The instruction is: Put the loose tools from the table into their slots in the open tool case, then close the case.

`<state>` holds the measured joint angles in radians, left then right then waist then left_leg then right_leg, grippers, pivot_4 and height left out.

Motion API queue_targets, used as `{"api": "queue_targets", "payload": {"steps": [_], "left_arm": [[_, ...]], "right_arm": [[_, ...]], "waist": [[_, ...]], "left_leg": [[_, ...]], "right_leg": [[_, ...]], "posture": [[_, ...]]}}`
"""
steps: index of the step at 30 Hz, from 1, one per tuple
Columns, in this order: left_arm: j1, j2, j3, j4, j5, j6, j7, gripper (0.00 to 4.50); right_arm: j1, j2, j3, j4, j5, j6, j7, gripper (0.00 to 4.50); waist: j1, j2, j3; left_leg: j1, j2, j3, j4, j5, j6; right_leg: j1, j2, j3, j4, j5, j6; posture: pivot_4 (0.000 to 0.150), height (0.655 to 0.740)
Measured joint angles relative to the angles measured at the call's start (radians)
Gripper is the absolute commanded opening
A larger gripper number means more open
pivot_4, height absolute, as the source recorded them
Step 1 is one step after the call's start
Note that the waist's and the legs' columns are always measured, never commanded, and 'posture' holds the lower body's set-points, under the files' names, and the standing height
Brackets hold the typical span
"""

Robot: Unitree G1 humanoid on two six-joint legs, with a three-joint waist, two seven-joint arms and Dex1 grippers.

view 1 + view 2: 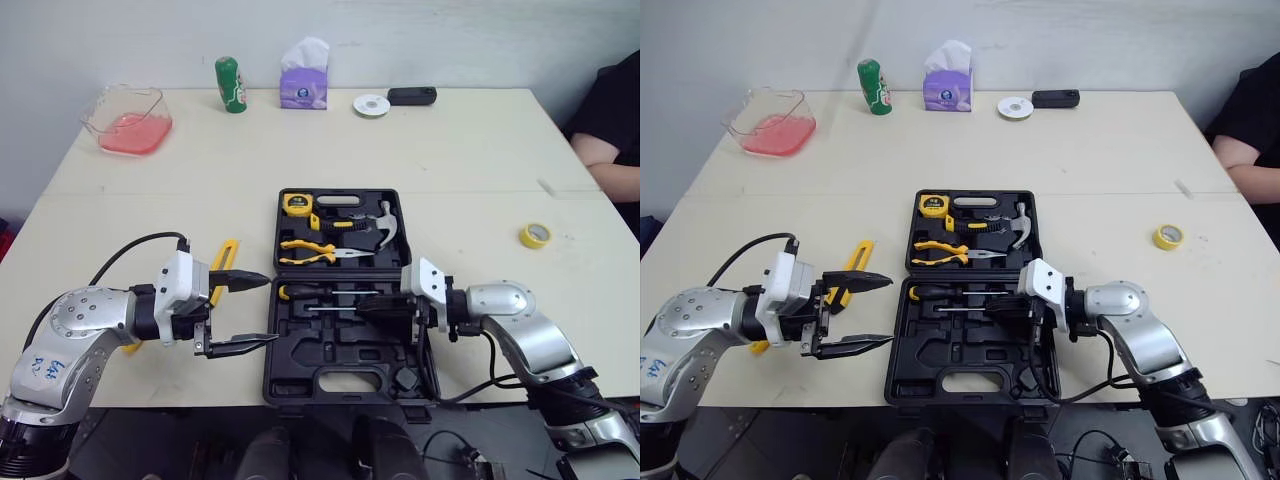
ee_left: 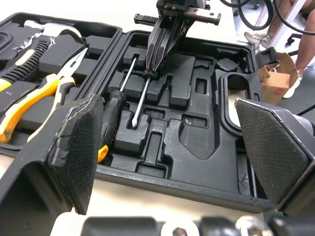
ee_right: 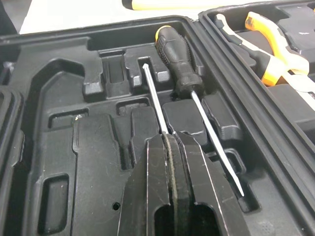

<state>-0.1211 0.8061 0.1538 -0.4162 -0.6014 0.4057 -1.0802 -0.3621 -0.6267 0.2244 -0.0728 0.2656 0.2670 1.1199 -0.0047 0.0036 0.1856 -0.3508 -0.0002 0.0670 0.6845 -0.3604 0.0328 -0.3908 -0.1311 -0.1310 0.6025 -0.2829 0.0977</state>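
Observation:
The black tool case [image 1: 340, 375] lies open at the table's front middle. Its far half holds a yellow tape measure [image 1: 296, 204], yellow pliers [image 1: 315, 253] and a hammer [image 1: 385, 225]. In the near half a black-handled screwdriver [image 3: 177, 54] lies in its slot. Beside it runs a thin screwdriver shaft [image 3: 153, 96], and my right gripper [image 1: 372, 306] is shut, empty, over that screwdriver's handle end; the handle is hidden. My left gripper [image 1: 255, 310] stands open just left of the case, nothing between its fingers [image 2: 76, 147]. A yellow tool [image 1: 228, 262] lies on the table behind it, partly hidden.
A yellow tape roll [image 1: 535, 235] sits at the right. Along the far edge stand a pink-filled clear container [image 1: 128, 122], a green bottle [image 1: 231, 84], a tissue box [image 1: 304, 85], a white disc [image 1: 371, 104] and a black device [image 1: 411, 96]. A person's arm [image 1: 610, 150] rests at the right edge.

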Motion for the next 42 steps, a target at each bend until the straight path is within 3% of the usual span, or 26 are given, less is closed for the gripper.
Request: {"api": "queue_targets", "payload": {"steps": [10, 15, 20, 24, 27, 31, 42], "left_arm": [[0.011, -0.001, 0.0, 0.0, 0.003, -0.004, 0.007, 4.5], [0.017, -0.01, 0.0, 0.001, 0.017, -0.027, 0.015, 4.5], [0.053, -0.021, 0.07, 0.026, 0.023, -0.074, 0.04, 4.5], [0.109, -0.005, 0.185, 0.092, 0.023, -0.076, 0.057, 4.5], [0.154, 0.005, 0.269, 0.186, 0.044, -0.12, 0.06, 4.5], [0.235, 0.025, 0.422, 0.354, 0.083, -0.185, 0.063, 4.5], [0.37, -0.02, 0.621, 0.555, 0.117, -0.263, 0.175, 4.5]], "right_arm": [[-0.008, 0.007, 0.011, -0.021, -0.009, 0.061, -0.029, 0.11], [0.014, 0.007, -0.011, 0.019, -0.008, -0.061, -0.012, 0.11], [0.107, 0.004, -0.16, 0.013, 0.162, -0.136, 0.095, 0.11], [0.117, -0.068, -0.316, -0.006, 0.232, -0.136, 0.092, 1.37], [0.153, -0.116, -0.399, 0.011, 0.228, -0.198, 0.099, 2.63], [0.217, -0.202, -0.574, 0.201, 0.178, -0.333, 0.087, 4.34], [0.298, -0.269, -0.783, 0.652, 0.088, -0.661, -0.024, 4.43]], "waist": [[0.001, -0.006, -0.006], [0.002, -0.005, -0.005], [0.007, 0.003, 0.002], [0.003, 0.009, 0.006], [0.004, 0.009, 0.006], [0.004, 0.009, 0.006], [0.001, 0.009, 0.006]], "left_leg": [[0.015, 0.004, -0.001, -0.002, -0.004, -0.004], [0.015, 0.004, -0.001, -0.002, -0.005, -0.004], [0.011, 0.004, -0.002, -0.002, -0.005, -0.002], [0.01, 0.004, -0.001, -0.002, -0.006, -0.001], [0.009, 0.004, -0.001, -0.003, -0.006, -0.002], [0.005, 0.003, 0.001, -0.003, -0.006, 0.001], [-0.001, 0.003, 0.003, -0.003, -0.006, 0.0]], "right_leg": [[0.013, 0.0, 0.0, -0.005, -0.002, -0.004], [0.013, 0.0, 0.0, -0.006, -0.002, -0.005], [0.012, 0.0, -0.001, -0.007, -0.002, -0.004], [0.011, 0.0, -0.002, -0.007, -0.002, -0.003], [0.01, 0.001, -0.002, -0.007, -0.002, -0.003], [0.006, -0.001, -0.002, -0.008, -0.001, -0.002], [-0.002, -0.002, 0.0, -0.008, -0.001, -0.002]], "posture": [[0.15, 0.74], [0.15, 0.74], [0.15, 0.74], [0.15, 0.74], [0.15, 0.74], [0.15, 0.74], [0.15, 0.74]]}}
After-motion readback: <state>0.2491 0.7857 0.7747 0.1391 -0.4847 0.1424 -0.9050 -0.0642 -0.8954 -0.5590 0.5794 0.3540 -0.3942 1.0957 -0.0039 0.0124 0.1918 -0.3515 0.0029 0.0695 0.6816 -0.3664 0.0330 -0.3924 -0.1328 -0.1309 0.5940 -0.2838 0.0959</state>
